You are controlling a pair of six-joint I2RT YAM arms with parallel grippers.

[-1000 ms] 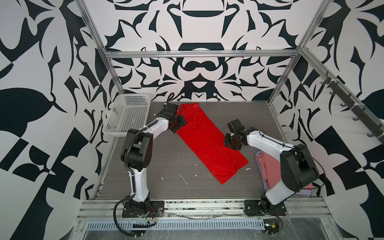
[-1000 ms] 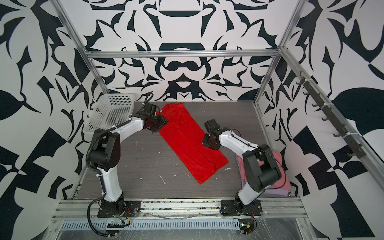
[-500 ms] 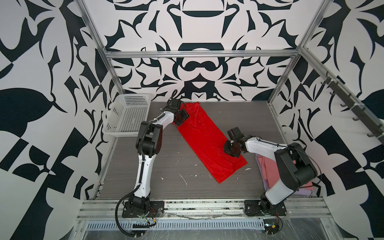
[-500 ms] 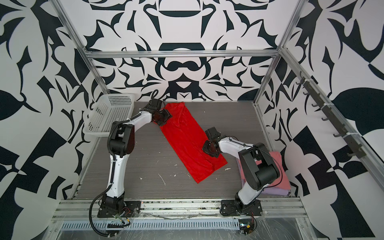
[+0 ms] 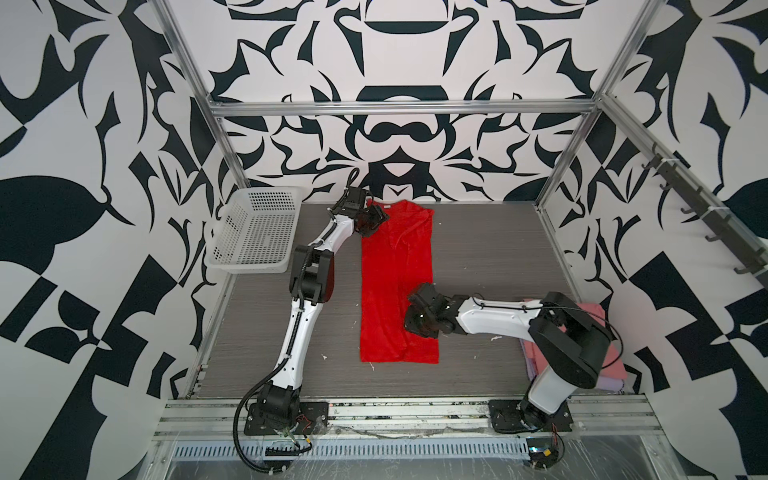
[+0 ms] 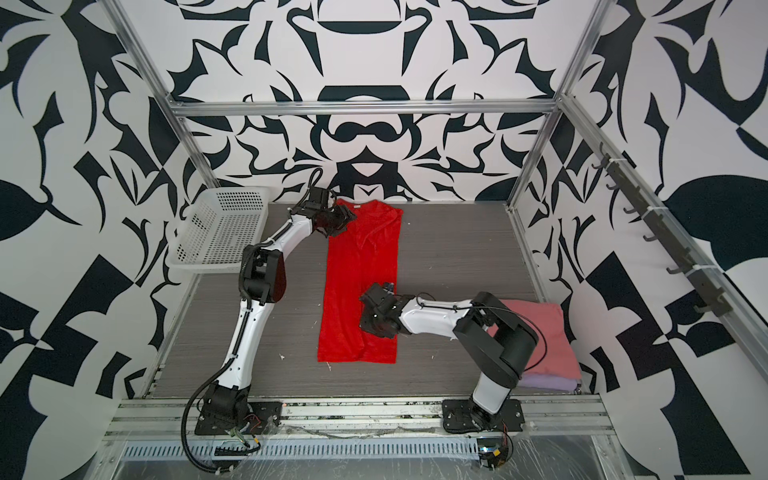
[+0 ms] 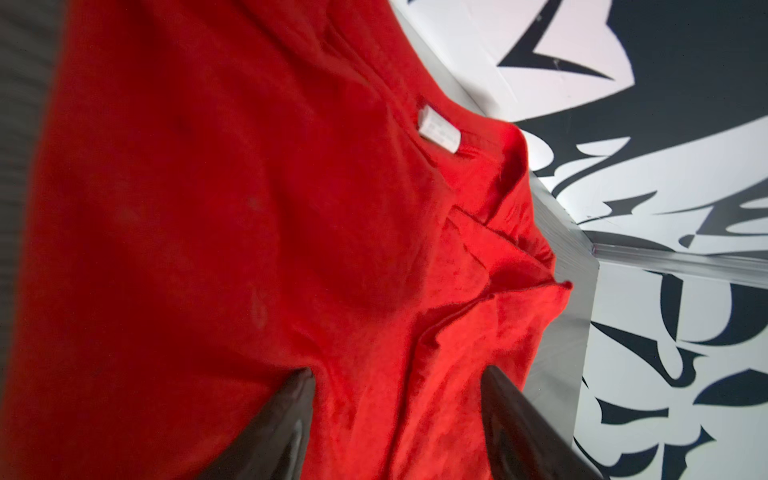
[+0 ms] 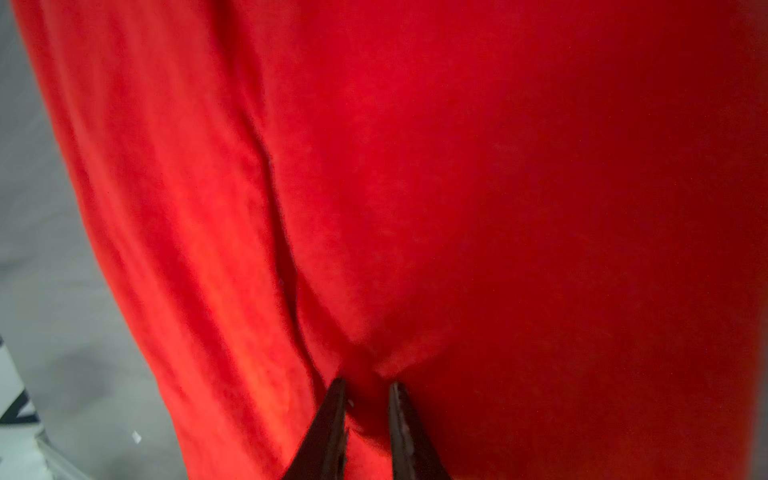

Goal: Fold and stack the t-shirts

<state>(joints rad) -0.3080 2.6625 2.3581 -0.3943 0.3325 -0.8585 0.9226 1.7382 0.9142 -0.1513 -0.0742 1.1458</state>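
The red t-shirt (image 5: pixel 390 282) (image 6: pixel 357 282) lies as a long narrow strip on the grey table, running from the back wall toward the front, with its white neck label (image 7: pixel 438 133) at the far end. My left gripper (image 5: pixel 376 218) (image 7: pixel 399 374) is open over the far left corner by the collar, red cloth lying between its fingers. My right gripper (image 5: pixel 410 315) (image 8: pixel 365 382) sits on the shirt's right edge in the near half, its jaws narrowed on a pinched ridge of red cloth. A folded pink t-shirt (image 6: pixel 536 328) rests on a folded lavender t-shirt (image 6: pixel 544 382) at the front right.
A white perforated basket (image 5: pixel 253 232) (image 6: pixel 220 232) stands tilted at the back left, partly over the table's edge. The back wall and metal frame post (image 7: pixel 582 266) are close to the left gripper. Small white scraps lie on the table near the shirt's front end.
The red shirt has swung from a diagonal to lie straight front to back. The left arm has stretched toward the back wall; the right gripper has moved nearer the front and narrowed slightly.
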